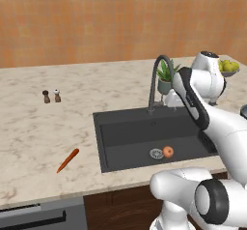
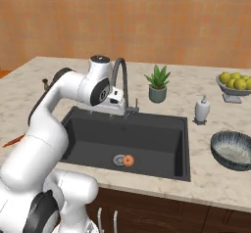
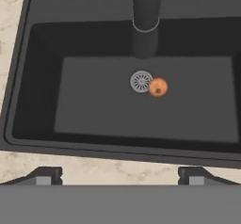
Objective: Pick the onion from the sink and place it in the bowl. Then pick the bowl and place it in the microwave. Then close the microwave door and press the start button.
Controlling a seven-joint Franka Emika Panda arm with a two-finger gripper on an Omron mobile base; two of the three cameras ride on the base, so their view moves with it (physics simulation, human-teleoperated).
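Observation:
The onion [image 1: 168,151] [image 2: 128,160] [image 3: 158,87], a small orange ball, lies on the floor of the dark sink [image 1: 125,127] [image 2: 162,129] [image 3: 37,77], touching the round steel drain's [image 3: 141,81] right side. My gripper [image 3: 120,175] hangs open and empty high over the sink, level with the faucet [image 2: 120,80] [image 3: 146,16], far above the onion. The patterned glass bowl [image 2: 231,150] sits on the counter right of the sink. The microwave, its door and its start button are out of view.
A soap dispenser [image 2: 202,109], a potted plant [image 1: 166,77] [image 2: 158,84] and a stemmed fruit bowl [image 1: 227,67] [image 2: 234,85] stand behind and right of the sink. A carrot [image 1: 68,160] and two shakers [image 1: 51,96] are on the counter to the left.

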